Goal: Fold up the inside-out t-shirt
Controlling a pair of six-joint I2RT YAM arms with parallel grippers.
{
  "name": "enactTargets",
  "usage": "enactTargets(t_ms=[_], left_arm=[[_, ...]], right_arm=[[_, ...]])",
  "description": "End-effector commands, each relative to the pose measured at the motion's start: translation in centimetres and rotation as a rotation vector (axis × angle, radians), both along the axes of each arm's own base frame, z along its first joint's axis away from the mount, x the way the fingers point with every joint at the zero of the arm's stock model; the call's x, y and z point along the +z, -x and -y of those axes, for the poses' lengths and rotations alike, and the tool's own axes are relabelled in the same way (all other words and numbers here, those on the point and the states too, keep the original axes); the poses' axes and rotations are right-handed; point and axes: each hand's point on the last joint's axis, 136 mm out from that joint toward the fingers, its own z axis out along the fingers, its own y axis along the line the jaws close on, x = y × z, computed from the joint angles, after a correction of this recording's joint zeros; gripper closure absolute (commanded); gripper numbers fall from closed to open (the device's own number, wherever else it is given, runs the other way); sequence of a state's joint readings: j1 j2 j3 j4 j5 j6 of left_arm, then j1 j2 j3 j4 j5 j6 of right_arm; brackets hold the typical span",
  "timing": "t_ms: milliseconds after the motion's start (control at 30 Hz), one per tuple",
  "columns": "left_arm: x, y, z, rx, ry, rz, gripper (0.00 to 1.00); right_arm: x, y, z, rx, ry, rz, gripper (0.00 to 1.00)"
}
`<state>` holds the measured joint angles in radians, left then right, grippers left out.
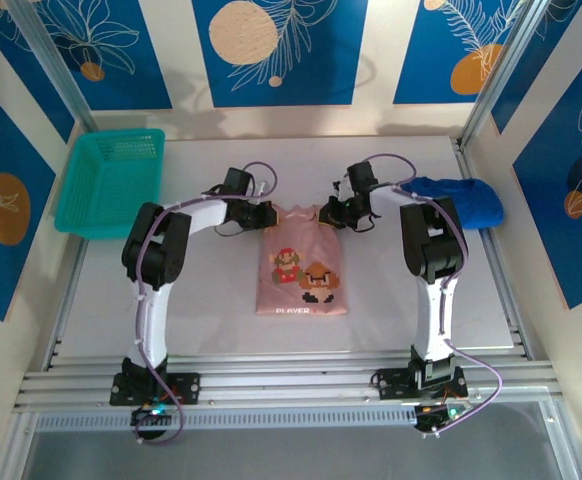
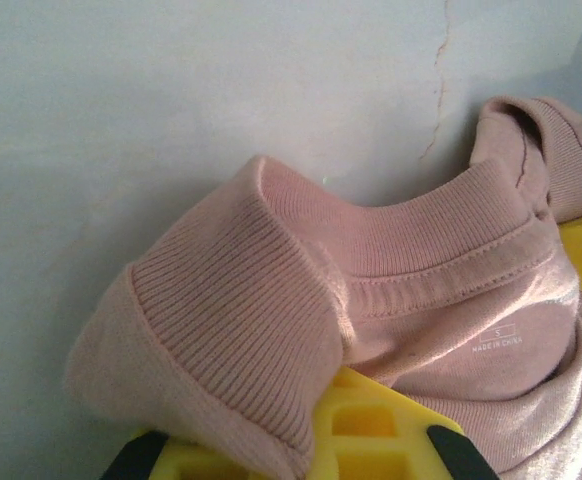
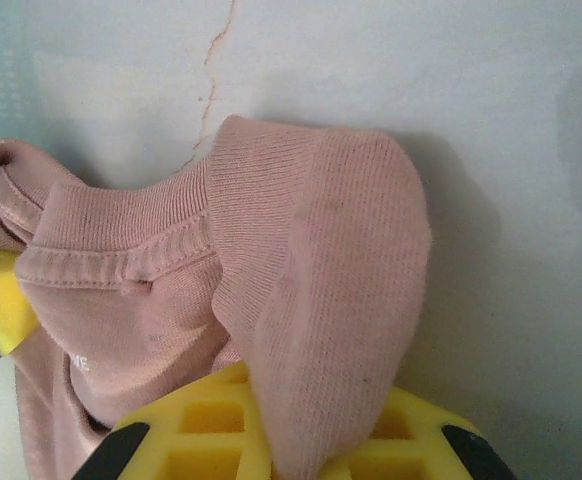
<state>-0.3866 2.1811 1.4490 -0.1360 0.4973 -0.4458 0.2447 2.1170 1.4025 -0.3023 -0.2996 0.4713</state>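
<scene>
Yellow lattice pads of the left tool (image 2: 371,435) are pinched tight on a ribbed fold at the collar of the t-shirt (image 1: 301,270); the right tool (image 3: 211,425) looks likewise clamped on the opposite shoulder. Beyond them: soft salmon jersey, a stitched neckband, smooth grey table (image 1: 211,310). Mid-table the shirt lies as a narrow rectangle, print up, sleeves apparently tucked in; bringing collar to hem seems left to do. Farthest back: teal mesh basket (image 1: 106,185), crumpled blue garment (image 1: 461,200).
</scene>
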Motion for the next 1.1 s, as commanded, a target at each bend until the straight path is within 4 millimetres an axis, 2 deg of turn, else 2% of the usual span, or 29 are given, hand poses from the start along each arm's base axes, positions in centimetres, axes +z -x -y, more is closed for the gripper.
enactTargets(t_ms=[0, 133, 233, 433, 800, 867, 900, 967, 1067], left_arm=[[0.8, -0.2, -0.7, 0.036, 0.035, 0.012, 1.0], [3.9, -1.2, -1.5, 0.062, 0.07, 0.076, 1.0], [7.0, -1.8, -1.5, 0.068, 0.083, 0.147, 1.0], [13.1, -3.4, -2.5, 0.1, 0.082, 0.28, 1.0], [24.7, -11.0, -3.8, 0.127, 0.026, 0.516, 1.0], [26.2, -11.8, -4.1, 0.128, 0.011, 0.552, 1.0], [26.6, -12.0, -4.0, 0.123, 0.007, 0.565, 1.0], [26.2, -11.8, -3.8, 0.109, 0.01, 0.553, 1.0], [23.8, -10.5, -3.5, 0.098, 0.033, 0.497, 1.0]], right_arm=[[3.5, -0.8, 0.3, -0.016, -0.045, 0.114, 1.0], [6.2, -1.0, 0.2, -0.01, -0.091, 0.207, 1.0], [8.4, -1.5, -0.1, -0.008, -0.11, 0.27, 1.0], [13.5, -3.5, 0.3, -0.024, -0.12, 0.407, 1.0], [25.0, -11.2, 0.4, -0.015, -0.156, 0.663, 1.0], [26.4, -12.0, 0.1, 0.001, -0.17, 0.697, 1.0], [26.8, -12.2, -0.2, 0.012, -0.177, 0.705, 1.0], [26.8, -12.2, -0.5, 0.033, -0.191, 0.705, 1.0], [25.2, -11.1, -0.9, 0.057, -0.196, 0.667, 1.0]])
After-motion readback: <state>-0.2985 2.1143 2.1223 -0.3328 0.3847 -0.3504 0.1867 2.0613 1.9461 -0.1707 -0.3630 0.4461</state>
